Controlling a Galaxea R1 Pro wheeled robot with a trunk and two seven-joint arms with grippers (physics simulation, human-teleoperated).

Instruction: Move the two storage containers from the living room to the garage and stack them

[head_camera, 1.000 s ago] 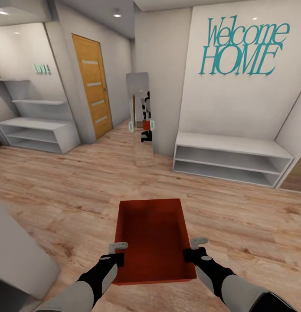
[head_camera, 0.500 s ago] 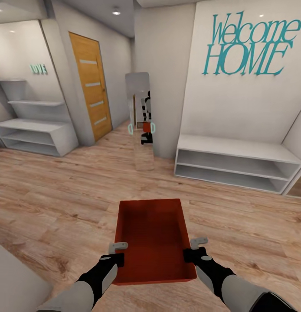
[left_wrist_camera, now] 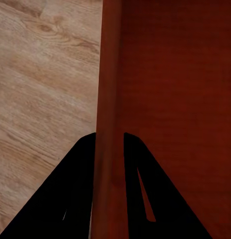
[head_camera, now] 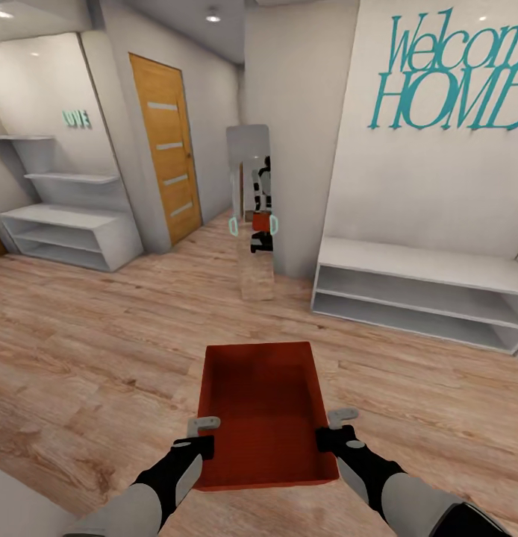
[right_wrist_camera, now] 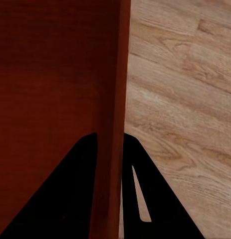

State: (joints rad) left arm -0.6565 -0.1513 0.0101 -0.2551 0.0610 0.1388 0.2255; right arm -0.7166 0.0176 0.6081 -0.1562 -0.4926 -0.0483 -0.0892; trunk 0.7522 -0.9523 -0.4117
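I carry one orange-red storage container in front of me, above a light wood-plank floor. My left gripper is shut on its left wall, and the left wrist view shows that wall pinched between the dark fingers. On the opposite side my right gripper is shut on the right wall. The tray looks empty. The second container is out of view.
Ahead stands a tall mirror against a wall corner, reflecting me. A low white shelf bench sits under the "Welcome HOME" lettering at right. White shelves and an orange wooden door are at left, with a corridor just right of the door.
The whole view has shifted: mirror, door and bench slid to the right in the picture, so the camera has turned left. The container stays held the same way in both grippers.
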